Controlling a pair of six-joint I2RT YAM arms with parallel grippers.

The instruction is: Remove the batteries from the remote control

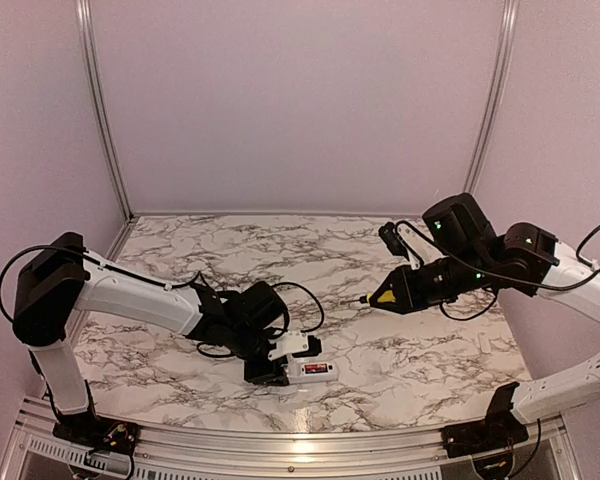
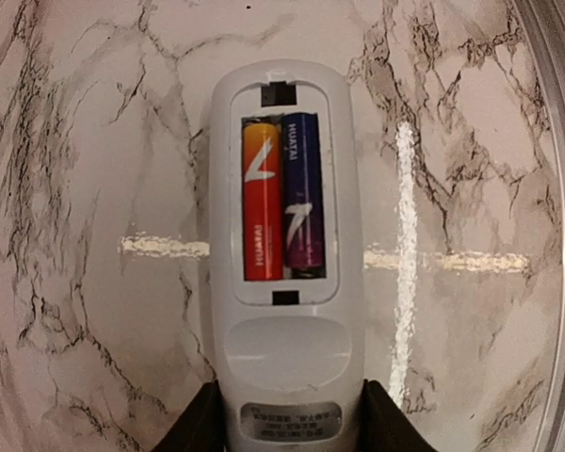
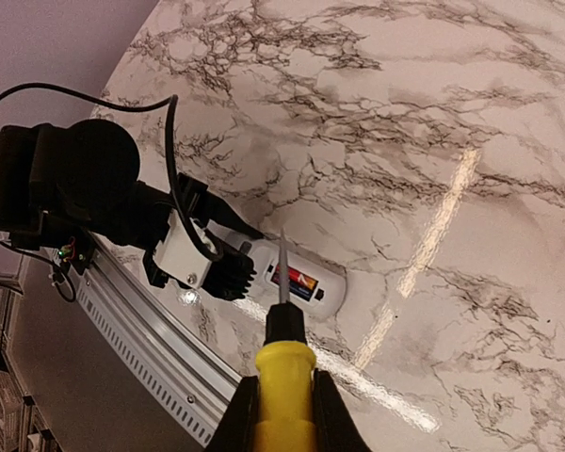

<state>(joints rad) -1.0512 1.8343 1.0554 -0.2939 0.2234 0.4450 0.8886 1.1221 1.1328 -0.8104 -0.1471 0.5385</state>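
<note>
The white remote control (image 2: 282,282) lies back-up on the marble table, its battery recess open. Two batteries sit side by side in it: a red-orange one (image 2: 263,202) and a purple one (image 2: 304,193). My left gripper (image 2: 287,424) is shut on the remote's near end. The remote also shows in the top view (image 1: 308,369) and in the right wrist view (image 3: 301,282). My right gripper (image 3: 284,414) is shut on a yellow-handled screwdriver (image 3: 284,377), held above the table to the remote's right, tip pointing towards it (image 1: 385,294).
The marble table (image 1: 430,360) has a metal rail along its near edge (image 3: 160,348). Pale walls and metal corner posts stand behind. Black cables trail by the left arm (image 1: 305,300) and the right arm (image 1: 465,305).
</note>
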